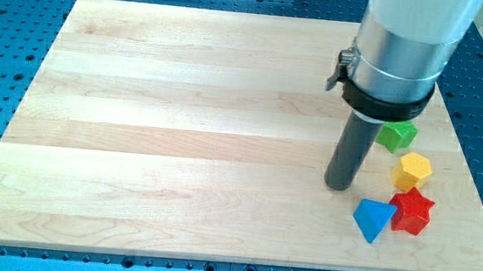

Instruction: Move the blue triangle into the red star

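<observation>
Wooden board (180,130) lies on a blue perforated table (7,10); most of the board, from its left edge across the middle, is bare. All blocks cluster near the right edge. Green block (397,134) is partly hidden behind the arm's housing, shape unclear. Yellow block (413,171) sits below it. Red star (413,211) is near the bottom right corner. Blue triangle (373,220) touches the star's left side, one corner pointing toward the bottom edge. My tip (339,186), a plain rod holding nothing, rests just up-left of the triangle, apart from it.
</observation>
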`<state>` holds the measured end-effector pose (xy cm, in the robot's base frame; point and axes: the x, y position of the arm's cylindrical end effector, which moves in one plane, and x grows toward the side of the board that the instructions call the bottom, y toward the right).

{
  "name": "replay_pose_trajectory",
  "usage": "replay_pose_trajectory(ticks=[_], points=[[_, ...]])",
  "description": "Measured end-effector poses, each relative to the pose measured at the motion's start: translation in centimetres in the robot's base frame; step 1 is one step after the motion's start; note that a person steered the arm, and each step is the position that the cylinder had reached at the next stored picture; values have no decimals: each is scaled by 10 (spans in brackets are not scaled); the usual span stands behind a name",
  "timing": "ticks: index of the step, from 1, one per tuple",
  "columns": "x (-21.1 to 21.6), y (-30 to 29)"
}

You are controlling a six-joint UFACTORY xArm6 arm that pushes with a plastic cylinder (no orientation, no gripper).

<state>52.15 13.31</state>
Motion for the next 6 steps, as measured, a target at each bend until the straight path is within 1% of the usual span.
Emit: replay_pose_trajectory(ticks=[1,2,3,4,6], points=[[16,22],[16,41],[17,40],[32,34],[35,-1]])
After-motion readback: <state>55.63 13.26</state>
